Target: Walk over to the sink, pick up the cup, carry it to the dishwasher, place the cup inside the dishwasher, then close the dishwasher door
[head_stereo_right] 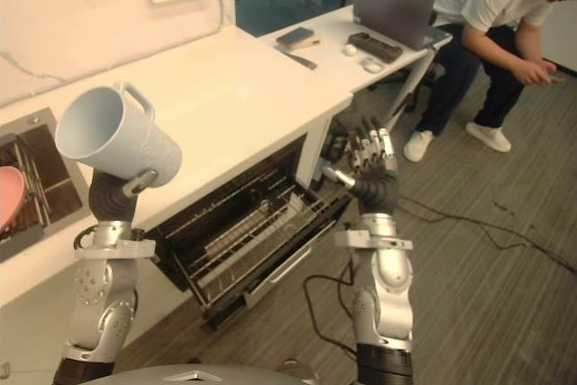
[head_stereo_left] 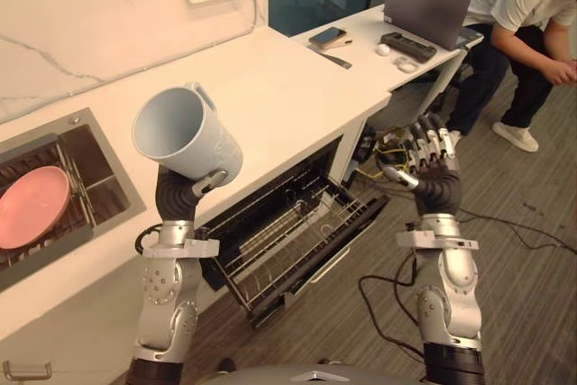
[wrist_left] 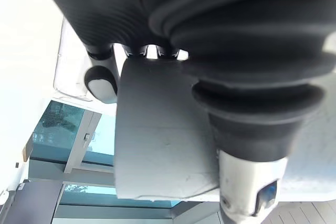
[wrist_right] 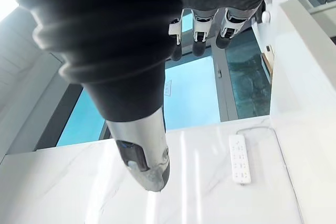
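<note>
Pale-blue cup (head_stereo_left: 185, 132) is held raised in the left hand (head_stereo_left: 180, 196), above the counter (head_stereo_left: 288, 78) edge and apart from the sink (head_stereo_left: 108, 182). In the left wrist view, fingers (wrist_left: 102, 82) are seen curled round the cup wall; the handle is left free on the side away from the palm.

Cup is tilted, not upright: the mouth is turned up and back toward the head camera, the base is pointed down and to the right, so the long axis is slanted.

Key relation: dishwasher (head_stereo_left: 270, 185) is open under the counter, below and to the right of the cup, with door (head_stereo_left: 311, 279) dropped and rack (head_stereo_left: 293, 223) pulled out over it. A descent plus a short swing right is judged to be needed. The near rack corner is closest to the left hand, but a handover to the right hand is called for.

Right hand (head_stereo_left: 431, 160) is raised near the far corner of the door, fingers straight and slightly spread, nothing held. It is judged well placed for the door lift.

Risk: the counter edge could be clipped by the cup on the way down; the mouth should be rolled downward before release
</note>
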{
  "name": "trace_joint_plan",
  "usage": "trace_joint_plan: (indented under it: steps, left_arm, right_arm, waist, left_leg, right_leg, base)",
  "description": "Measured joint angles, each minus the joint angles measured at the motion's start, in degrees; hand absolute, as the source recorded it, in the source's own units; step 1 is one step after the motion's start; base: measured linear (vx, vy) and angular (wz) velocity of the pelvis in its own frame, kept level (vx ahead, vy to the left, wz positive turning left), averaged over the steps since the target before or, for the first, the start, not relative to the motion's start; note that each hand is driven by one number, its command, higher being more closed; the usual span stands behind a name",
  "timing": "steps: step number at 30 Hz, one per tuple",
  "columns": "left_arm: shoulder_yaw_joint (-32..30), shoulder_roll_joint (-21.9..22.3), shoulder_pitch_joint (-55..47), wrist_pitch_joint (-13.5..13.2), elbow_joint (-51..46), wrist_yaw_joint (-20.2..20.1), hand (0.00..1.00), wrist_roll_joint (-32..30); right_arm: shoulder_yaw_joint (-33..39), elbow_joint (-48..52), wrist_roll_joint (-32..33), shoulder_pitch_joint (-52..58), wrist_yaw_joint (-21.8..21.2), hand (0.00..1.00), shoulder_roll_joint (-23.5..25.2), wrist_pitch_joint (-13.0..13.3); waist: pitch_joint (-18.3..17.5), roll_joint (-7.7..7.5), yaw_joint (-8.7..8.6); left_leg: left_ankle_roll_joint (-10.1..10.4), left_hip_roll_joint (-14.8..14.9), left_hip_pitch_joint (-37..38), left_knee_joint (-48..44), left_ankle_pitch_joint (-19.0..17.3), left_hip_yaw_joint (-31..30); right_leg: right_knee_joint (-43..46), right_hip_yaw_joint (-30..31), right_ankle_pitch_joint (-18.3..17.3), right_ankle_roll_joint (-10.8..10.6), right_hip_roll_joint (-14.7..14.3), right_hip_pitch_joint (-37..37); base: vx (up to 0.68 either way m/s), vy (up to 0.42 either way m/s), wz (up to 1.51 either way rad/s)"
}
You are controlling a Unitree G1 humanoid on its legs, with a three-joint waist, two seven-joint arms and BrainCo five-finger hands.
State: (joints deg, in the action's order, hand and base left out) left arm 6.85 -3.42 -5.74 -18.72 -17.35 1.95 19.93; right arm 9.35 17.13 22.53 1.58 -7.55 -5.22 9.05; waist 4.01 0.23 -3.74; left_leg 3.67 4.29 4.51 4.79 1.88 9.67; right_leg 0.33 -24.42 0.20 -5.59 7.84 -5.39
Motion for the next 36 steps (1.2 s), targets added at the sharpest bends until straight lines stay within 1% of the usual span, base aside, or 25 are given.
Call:
trace_joint_plan:
  steps: [4, 7, 11, 14, 15, 19, 22, 24, 25, 26, 27, 28, 29, 30, 31, 32, 33, 34, 36]
  left_arm:
    - [-0.1, 0.0, -0.5, 0.0, 0.1, 0.4, 1.0, 0.0]
    - [-0.1, 0.0, -0.9, -0.1, 0.1, 0.6, 1.0, -0.6]
    - [0.0, 0.0, -1.3, -0.1, 0.1, 1.5, 1.0, -1.8]
    - [0.3, 0.1, -2.2, -0.1, 0.1, 1.5, 1.0, -2.1]
    - [1.2, 0.0, -2.3, -0.1, 0.1, 1.5, 1.0, -2.1]
    - [1.2, 0.0, -2.3, -0.1, 0.1, 1.5, 1.0, -2.1]
    - [2.5, 0.0, -2.6, -0.2, 0.1, 1.5, 1.0, -2.1]
    - [4.2, 0.1, -2.9, -0.2, 0.1, 1.6, 1.0, -2.3]
    - [5.2, 0.1, -2.8, -0.4, 0.1, 1.6, 1.0, -3.2]
    - [6.5, 0.1, -2.8, -0.7, 0.2, 1.8, 1.0, -4.2]
    - [7.8, 0.0, -2.6, -1.3, 0.7, 3.3, 1.0, -6.0]
    - [8.7, 0.0, -2.4, -1.4, 0.9, 4.5, 1.0, -7.2]
    - [10.5, 0.1, -1.0, -1.7, 2.9, 8.1, 1.0, -10.3]
    - [11.3, 0.1, -0.2, -1.7, 3.8, 9.7, 1.0, -11.3]
    - [13.3, 0.1, 1.6, -1.6, 5.6, 13.0, 1.0, -13.9]
    - [14.5, 0.2, 2.9, -1.6, 6.9, 15.7, 1.0, -16.4]
    - [16.5, 0.4, 4.1, -1.2, 7.6, 19.3, 1.0, -20.4]
    - [17.3, 0.6, 4.6, -1.1, 7.8, 21.0, 1.0, -22.4]
    - [18.8, 1.8, 6.3, -0.4, 8.4, 26.7, 1.0, -29.9]
  right_arm:
    - [-1.4, 0.0, 0.4, 0.0, -1.2, 0.0, 0.3, 0.0]
    - [-2.3, 0.0, 2.7, 0.1, -2.5, 0.0, 0.3, 0.0]
    - [-3.1, 0.0, 3.1, 0.1, -4.4, 0.0, 0.3, -0.1]
    - [-4.9, 0.0, 3.0, 0.1, -4.6, 0.0, 0.3, -0.1]
    - [-7.0, 0.2, 3.0, 0.1, -4.9, 0.0, 0.2, -0.2]
    - [-7.0, 0.2, 3.0, 0.1, -4.9, 0.0, 0.2, -0.2]
    - [-6.9, 0.2, 3.1, 0.5, -5.0, 0.0, 0.0, -0.2]
    - [-6.7, 0.2, 4.2, 1.6, -6.0, 0.0, 0.0, -0.2]
    - [-6.3, 0.7, 5.2, 2.8, -6.4, 0.0, 0.0, -0.2]
    - [-6.0, 1.5, 5.9, 3.9, -6.8, 0.0, 0.0, -0.2]
    - [-5.8, 2.9, 7.5, 5.1, -7.4, 0.0, -0.1, -0.1]
    - [-5.9, 3.3, 8.0, 5.1, -8.1, 0.0, -0.1, 0.0]
    - [-6.6, 4.8, 9.9, 5.0, -9.5, 0.0, -0.1, 0.2]
    - [-7.2, 5.2, 10.7, 4.7, -10.0, 0.0, -0.1, 0.6]
    - [-9.0, 6.3, 12.1, 4.7, -10.7, 0.0, 0.0, 0.9]
    - [-10.5, 7.0, 12.5, 4.8, -10.8, 0.0, 0.0, 1.2]
    - [-12.0, 7.2, 12.5, 4.6, -10.6, 0.0, 0.1, 1.4]
    - [-13.0, 7.2, 12.4, 4.5, -10.4, 0.0, 0.1, 1.4]
    - [-15.7, 7.1, 11.9, 4.5, -8.6, 0.0, 0.3, 1.4]
  waist:
    - [-0.3, -0.32, -0.07]
    - [-0.2, -0.32, -0.24]
    - [-0.3, -0.3, -0.18]
    - [-0.3, -0.28, -0.2]
    - [-1.3, -0.92, -0.21]
    - [-1.3, -0.9, -0.27]
    - [-1.3, -0.86, -0.2]
    - [-1.4, -0.78, -0.24]
    - [-1.4, -0.66, -0.42]
    - [-1.3, -0.46, -0.97]
    - [-1.1, 0.02, -1.36]
    - [-1.0, 0.17, -1.5]
    - [-0.8, 0.3, -1.27]
    - [-0.8, 0.6, -1.14]
    - [-0.7, 1.17, -1.17]
    - [-0.8, 1.37, -1.38]
    - [-0.9, 1.62, -1.5]
    - [-1.1, 1.89, -1.45]
    - [-1.4, 2.06, -1.4]
  left_leg:
    - [-0.4, -0.6, 0.5, 0.0, 0.2, 0.0]
    - [-0.8, -0.9, 0.2, 0.1, 0.2, 0.1]
    - [-0.8, -0.9, 0.3, 0.1, 0.3, 0.5]
    - [-0.9, -0.8, 0.3, 0.1, 0.6, 1.1]
    - [-0.9, -0.9, 0.2, 0.1, 1.0, 1.2]
    - [-0.9, -0.9, 0.3, 0.1, 1.0, 1.2]
    - [-0.9, -0.9, 0.4, 0.1, 1.1, 1.2]
    - [-1.0, -0.9, -0.4, 0.1, 1.4, 0.9]
    - [-1.1, -0.9, -1.0, 0.1, 1.6, -0.1]
    - [-1.2, -0.9, -1.5, 0.1, 1.7, -1.0]
    - [-1.6, -0.9, -1.8, 0.2, 1.8, -2.0]
    - [-1.3, -0.9, -1.8, 0.2, 1.6, -2.1]
    - [-1.2, -1.1, -1.8, 0.2, 1.8, -2.0]
    - [-1.2, -1.0, -1.9, 0.2, 1.8, -2.0]
    - [-1.1, -0.9, -2.1, 0.2, 2.0, -2.1]
    - [-1.2, -0.7, -2.5, 0.2, 2.1, -2.2]
    - [-1.0, -0.4, -2.9, 0.2, 2.6, -2.1]
    - [-0.8, -0.2, -3.0, 0.2, 2.9, -2.1]
    - [-0.3, 0.1, -3.4, 0.2, 3.4, -2.0]
  right_leg:
    - [-1.1, 0.2, 1.1, 0.1, 0.3, -0.7]
    - [-1.3, 0.5, 1.5, -0.2, 0.6, -0.7]
    - [-1.3, 1.0, 1.7, -0.3, 0.6, -0.5]
    - [-1.9, 1.6, 2.0, -0.2, 0.3, -0.4]
    - [-3.4, 1.8, 3.3, 0.0, 0.0, -0.3]
    - [-3.4, 1.9, 3.3, 0.0, 0.0, -0.3]
    - [-3.1, 2.3, 3.4, 0.1, 0.0, -0.2]
    - [-2.6, 2.3, 3.5, 0.2, 0.0, 0.2]
    - [-2.3, 2.3, 3.4, 0.2, 0.1, 0.5]
    - [-2.0, 2.6, 3.4, 0.2, 0.2, 0.5]
    - [-1.4, 4.0, 3.3, 0.2, 0.3, 0.5]
    - [-0.9, 4.9, 2.9, 0.1, 0.4, 0.6]
    - [-0.2, 5.8, 1.7, -0.7, 0.8, 0.9]
    - [0.3, 5.9, 1.3, -0.7, 0.8, 1.3]
    - [0.9, 5.8, 0.2, -0.9, 0.7, 1.6]
    - [0.8, 5.8, 0.0, -1.1, 0.5, 1.7]
    - [0.5, 6.3, 0.0, -1.1, 0.3, 2.1]
    - [0.4, 6.7, 0.0, -1.1, 0.1, 2.3]
    - [0.0, 7.7, 0.1, -1.1, -0.4, 2.6]
  base:
    - [-0.03, 0.028, 0.0]
    - [-0.08, 0.023, -0.02]
    - [-0.05, 0.009, -0.06]
    - [-0.03, -0.005, -0.08]
    - [0.0, -0.003, -0.04]
    - [0.0, 0.0, 0.0]
    - [0.0, 0.0, -0.05]
    - [0.0, 0.0, 0.06]
    - [-0.01, 0.003, 0.3]
    - [-0.05, 0.039, 0.49]
    - [-0.05, 0.054, 0.44]
    - [-0.08, 0.06, 0.27]
    - [-0.07, 0.014, 0.05]
    - [-0.1, -0.015, 0.06]
    - [-0.1, -0.036, 0.14]
    - [-0.1, -0.039, 0.16]
    - [-0.06, -0.024, 0.07]
    - [0.0, 0.0, 0.0]
    - [0.0, -0.011, -0.02]
